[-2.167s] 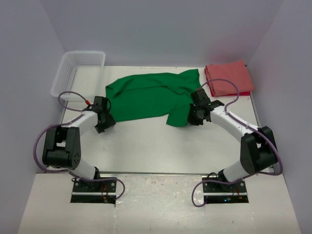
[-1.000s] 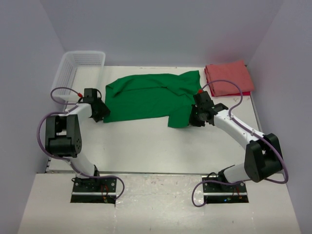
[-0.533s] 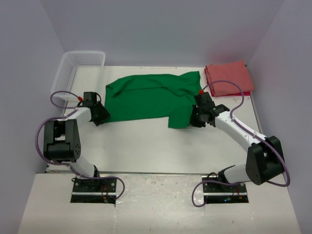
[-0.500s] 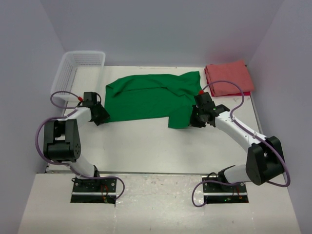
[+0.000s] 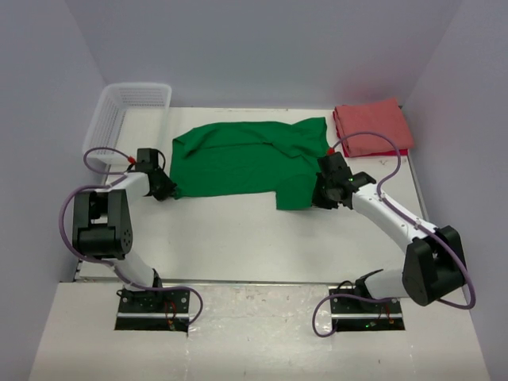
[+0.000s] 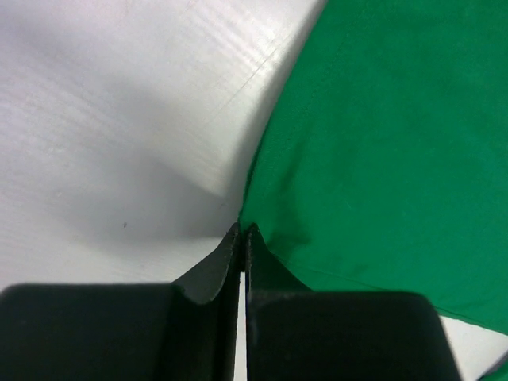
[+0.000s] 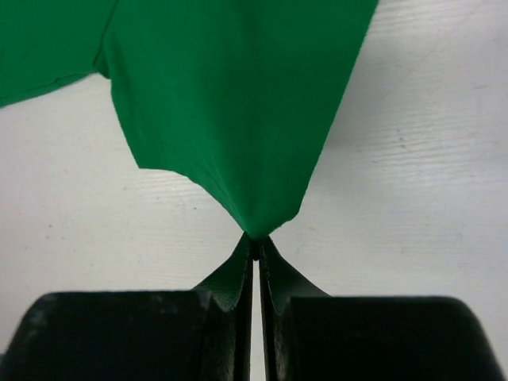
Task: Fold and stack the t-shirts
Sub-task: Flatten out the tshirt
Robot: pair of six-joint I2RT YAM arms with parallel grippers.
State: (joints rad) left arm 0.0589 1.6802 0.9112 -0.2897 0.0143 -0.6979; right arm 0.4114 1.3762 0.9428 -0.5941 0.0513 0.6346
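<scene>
The green t-shirt (image 5: 238, 159) lies spread out on the white table (image 5: 238, 230), somewhat rumpled. My left gripper (image 5: 169, 190) sits at its near left corner. In the left wrist view this gripper (image 6: 242, 231) is shut, pinching the edge of the green cloth (image 6: 381, 143). My right gripper (image 5: 317, 195) is at the shirt's near right corner. In the right wrist view it (image 7: 255, 239) is shut on a point of green cloth (image 7: 238, 103) drawn taut toward it. The salmon-red t-shirt (image 5: 370, 127) lies folded at the back right.
A white mesh basket (image 5: 125, 113) stands at the back left corner. Grey walls close in the table on three sides. Both arm bases are bolted at the near edge, with purple cables looping beside each arm.
My left gripper has closed on the green shirt's near left corner. The right gripper stays shut on its corner and has barely moved.
</scene>
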